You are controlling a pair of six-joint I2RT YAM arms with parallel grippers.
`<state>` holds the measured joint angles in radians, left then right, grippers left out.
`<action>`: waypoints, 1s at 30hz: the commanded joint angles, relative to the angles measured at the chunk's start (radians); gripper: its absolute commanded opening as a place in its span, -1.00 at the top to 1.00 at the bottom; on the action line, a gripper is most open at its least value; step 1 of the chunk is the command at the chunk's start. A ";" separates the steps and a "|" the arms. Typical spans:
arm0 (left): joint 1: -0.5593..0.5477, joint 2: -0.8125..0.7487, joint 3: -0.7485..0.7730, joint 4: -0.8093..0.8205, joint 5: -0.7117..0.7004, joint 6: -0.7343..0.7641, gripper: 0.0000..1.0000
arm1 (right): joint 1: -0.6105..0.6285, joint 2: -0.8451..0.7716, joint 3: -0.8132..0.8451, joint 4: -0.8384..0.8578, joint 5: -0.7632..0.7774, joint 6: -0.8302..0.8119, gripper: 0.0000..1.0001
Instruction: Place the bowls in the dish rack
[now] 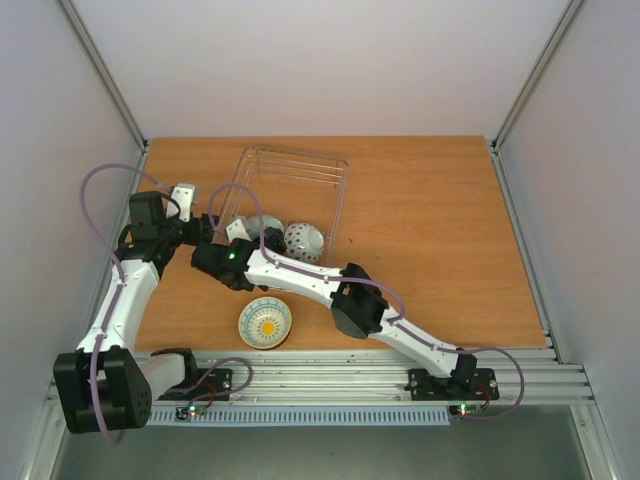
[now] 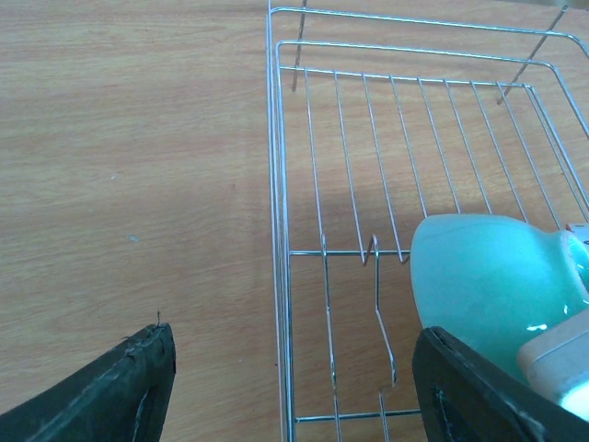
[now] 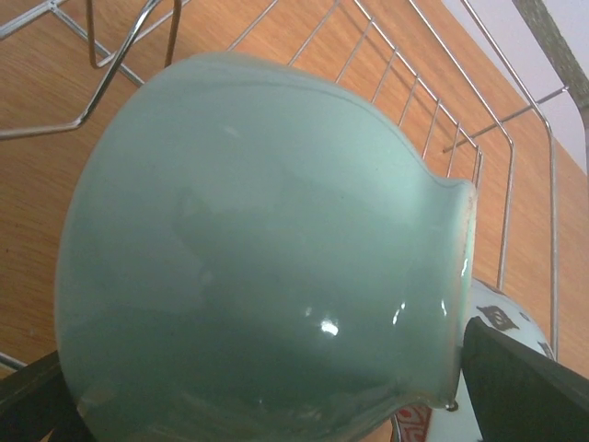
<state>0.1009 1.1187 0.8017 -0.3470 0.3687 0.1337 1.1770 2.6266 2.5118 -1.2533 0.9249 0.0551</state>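
Note:
The dish rack [image 1: 300, 155] stands mid-table. My right gripper [image 1: 247, 232] reaches into its near left corner, open around a mint green bowl [image 1: 268, 232] tilted on its side over the wires. That bowl fills the right wrist view [image 3: 258, 276] between the right gripper's [image 3: 267, 387] two fingers. A white dark-speckled bowl [image 1: 303, 238] lies in the rack beside it, its edge showing in the right wrist view [image 3: 502, 318]. A cream-yellow bowl [image 1: 265, 322] sits on the table in front. My left gripper [image 1: 205, 225] is open and empty over the rack's left rim [image 2: 276, 184], next to the mint bowl [image 2: 488, 276].
A bit of red pattern [image 3: 414, 425] shows under the mint bowl; I cannot tell what it belongs to. The right arm [image 1: 380, 315] stretches across the table's front. The far half of the rack holds nothing. Bare wood [image 1: 440, 220] lies right of the rack.

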 commanded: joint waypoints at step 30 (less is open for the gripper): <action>-0.024 -0.023 0.008 0.019 0.083 -0.003 -0.44 | 0.040 -0.574 -0.673 0.601 -0.253 -0.246 -0.97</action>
<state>0.0814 1.1110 0.8021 -0.3485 0.4374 0.1307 1.2057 2.1513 1.9003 -0.7464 0.6617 -0.1669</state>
